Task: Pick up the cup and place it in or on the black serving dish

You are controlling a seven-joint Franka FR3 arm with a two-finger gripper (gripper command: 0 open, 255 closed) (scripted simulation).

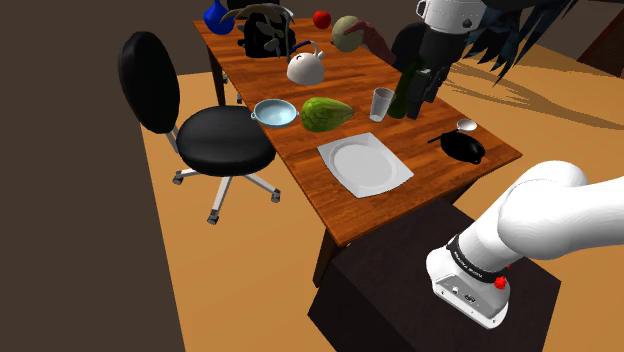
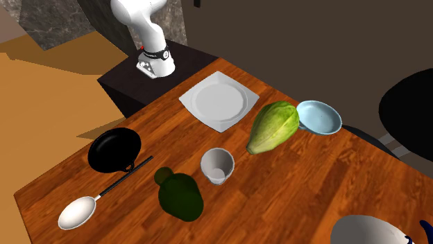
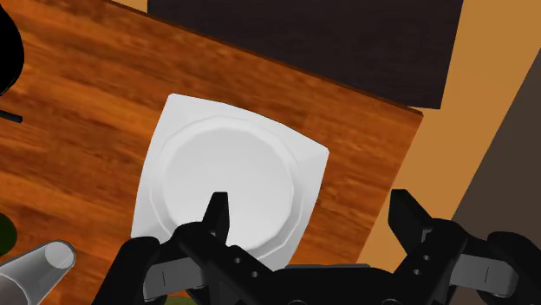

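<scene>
Two checks before moving. Confirm the tool [image 3: 309, 208] as released, with fingers [image 3: 217, 217] spread wide, grasping nothing, hovering above the white square plate [image 3: 225, 182] on the desk [image 3: 78, 130].

Locate the cup [image 3: 39, 264] off to one side of the tool, outside the finger gap and apart from both fingers, near the green bottle [image 2: 180, 196]. Note upright stance, mouth upward, long axis vertical. Judge the next move as a sideways shift toward the cup, then a descent straddling its wall.

Find the black serving dish [image 2: 114, 149] on the same side of the tool as the cup, apart from the cup, with a spoon [image 2: 76, 211] just beside its short handle.

Read contents as follows: cup empty, dish empty, plate bare. Allow for the bottle near the cup when closing; treat a knock against it as the likely fault.
</scene>
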